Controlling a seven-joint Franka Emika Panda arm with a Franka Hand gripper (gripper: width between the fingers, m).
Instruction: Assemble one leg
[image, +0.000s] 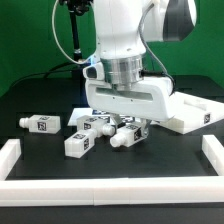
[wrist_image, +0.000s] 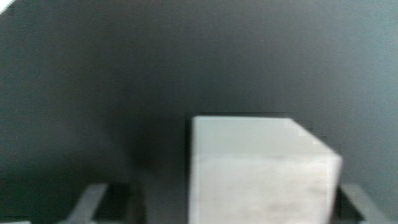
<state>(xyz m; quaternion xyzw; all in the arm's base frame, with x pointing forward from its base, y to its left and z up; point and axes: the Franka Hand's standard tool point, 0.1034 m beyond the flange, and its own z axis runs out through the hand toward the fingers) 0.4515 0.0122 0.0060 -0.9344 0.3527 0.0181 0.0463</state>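
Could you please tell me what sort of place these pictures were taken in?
Probably a robotics lab test bench: a robot arm works over a black table fenced by white rails, with small tagged blocks laid out on it.

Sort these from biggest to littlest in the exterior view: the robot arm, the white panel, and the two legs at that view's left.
1. robot arm, easily biggest.
2. white panel, partly hidden behind the arm.
3. far-left leg and front leg: alike; the front one seems nearer the camera, so no ranking.
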